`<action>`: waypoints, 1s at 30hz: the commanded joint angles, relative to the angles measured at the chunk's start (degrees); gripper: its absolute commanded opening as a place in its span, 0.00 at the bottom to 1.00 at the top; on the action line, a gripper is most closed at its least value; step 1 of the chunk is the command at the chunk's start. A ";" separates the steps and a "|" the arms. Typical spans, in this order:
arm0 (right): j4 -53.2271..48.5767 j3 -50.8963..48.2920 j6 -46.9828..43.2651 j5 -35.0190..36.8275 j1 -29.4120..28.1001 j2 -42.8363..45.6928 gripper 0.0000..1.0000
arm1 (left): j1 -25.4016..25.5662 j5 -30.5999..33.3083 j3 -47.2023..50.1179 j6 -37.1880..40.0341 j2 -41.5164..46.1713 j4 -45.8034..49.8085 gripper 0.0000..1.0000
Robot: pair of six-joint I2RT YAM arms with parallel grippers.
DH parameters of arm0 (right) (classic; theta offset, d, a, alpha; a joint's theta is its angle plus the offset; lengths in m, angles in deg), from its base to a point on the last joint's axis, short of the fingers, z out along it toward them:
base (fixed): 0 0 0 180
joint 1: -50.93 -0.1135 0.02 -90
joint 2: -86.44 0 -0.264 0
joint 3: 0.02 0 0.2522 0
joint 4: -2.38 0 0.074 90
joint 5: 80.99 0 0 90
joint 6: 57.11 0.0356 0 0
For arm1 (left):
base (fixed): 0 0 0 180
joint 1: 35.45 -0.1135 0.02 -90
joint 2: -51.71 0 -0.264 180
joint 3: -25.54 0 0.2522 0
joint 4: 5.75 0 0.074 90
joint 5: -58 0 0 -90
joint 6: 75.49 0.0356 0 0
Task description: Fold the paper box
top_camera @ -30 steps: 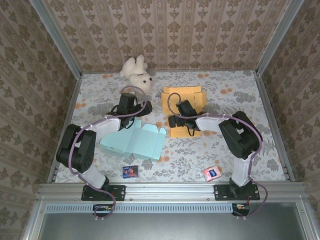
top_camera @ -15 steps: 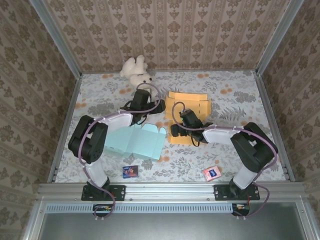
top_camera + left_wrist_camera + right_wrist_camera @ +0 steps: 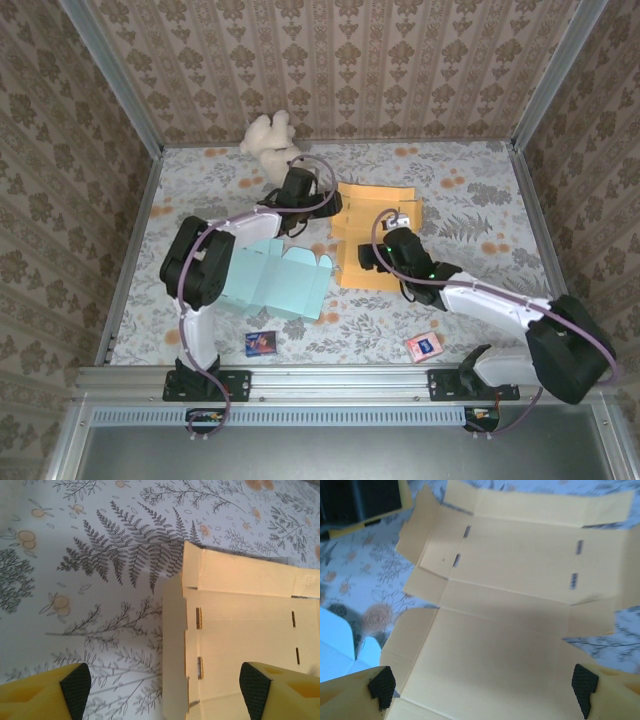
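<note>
Wallpapered walls (image 3: 350, 70) are enclosing the flowered table (image 3: 480, 190), where the flat yellow paper box (image 3: 375, 235) is lying. The top view is showing a teal box (image 3: 275, 285) left of it; the wrist views are showing its slots (image 3: 199, 618), the left gripper (image 3: 165, 682) spread wide over its edge, the right gripper (image 3: 482, 685) spread above its panel

The left arm (image 3: 240, 228) stretches far forward and the right arm (image 3: 490, 300) leans in from its side. The left hand (image 3: 165, 686) and right hand (image 3: 482, 686) both slant downward — padded fingers (image 3: 75, 682) spread wide, clasping nothing.
</note>
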State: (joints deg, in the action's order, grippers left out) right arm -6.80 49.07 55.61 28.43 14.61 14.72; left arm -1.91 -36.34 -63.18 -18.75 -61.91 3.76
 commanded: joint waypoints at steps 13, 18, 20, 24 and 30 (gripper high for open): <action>0.37 -4.04 -0.87 6.72 -0.33 8.31 0.94 | 1.03 1.52 -7.18 3.10 -5.38 5.97 0.37; 0.08 -3.81 -0.68 5.58 -0.34 8.83 0.94 | 1.26 2.14 -8.07 4.66 -5.95 7.55 0.19; -0.13 -3.82 -0.73 5.46 -0.38 9.12 0.94 | 1.40 2.14 -8.04 4.73 -6.13 7.40 0.19; -0.59 -3.51 -0.73 5.16 -0.43 9.15 0.94 | 1.93 2.20 -9.12 5.45 -6.67 7.48 0.12; -1.62 -2.87 -0.87 4.59 -0.42 9.19 0.95 | 2.18 2.16 -8.73 5.29 -4.90 7.75 0.00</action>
State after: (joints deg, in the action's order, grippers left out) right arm -6.89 45.07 55.41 33.17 14.59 22.67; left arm 0.15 -34.57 -71.64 -13.83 -68.25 10.38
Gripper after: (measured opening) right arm 0.949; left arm 0.054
